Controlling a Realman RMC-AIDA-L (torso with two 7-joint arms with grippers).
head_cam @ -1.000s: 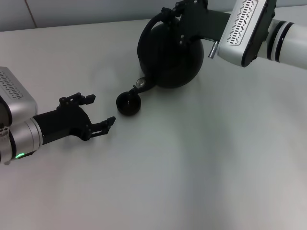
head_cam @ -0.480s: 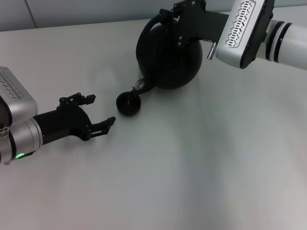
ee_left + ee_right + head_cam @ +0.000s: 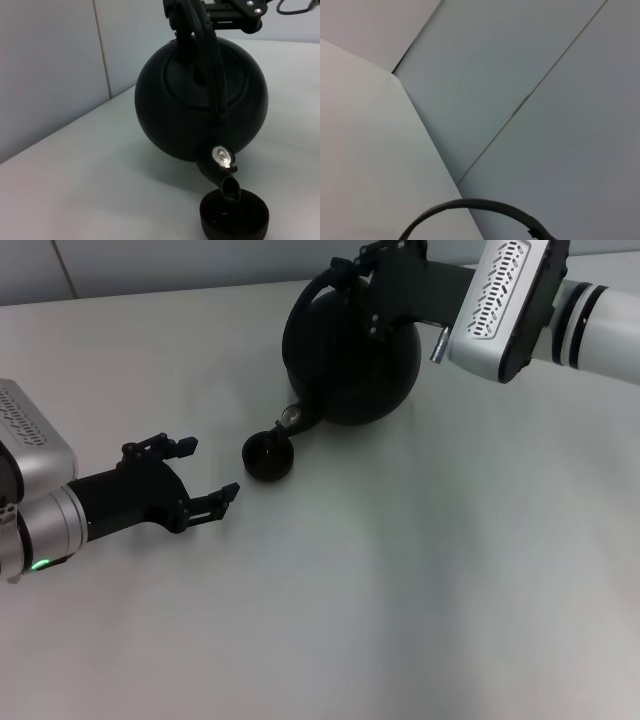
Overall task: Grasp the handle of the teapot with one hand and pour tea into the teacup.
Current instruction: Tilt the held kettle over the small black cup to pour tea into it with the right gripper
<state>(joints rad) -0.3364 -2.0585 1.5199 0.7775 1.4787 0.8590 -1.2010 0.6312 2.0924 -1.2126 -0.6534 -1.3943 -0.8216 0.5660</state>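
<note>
The teapot (image 3: pixel 352 355) is tipped toward the teacup (image 3: pixel 268 457), held by its handle (image 3: pixel 322 288), which is clamped in the right gripper (image 3: pixel 375 265) at the far side of the table (image 3: pixel 420 570). The spout (image 3: pixel 225 181) is positioned directly over the cup's rim. The left gripper (image 3: pixel 200 478) is parked just beside the cup, fingers spread apart, nothing held

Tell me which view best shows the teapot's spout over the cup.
The left wrist view: the spout takes up a small part of the near frame, its tip hanging just above the cup. The head view shows the spout small, beside the cup. The right wrist view shows neither, only the handle.
</note>
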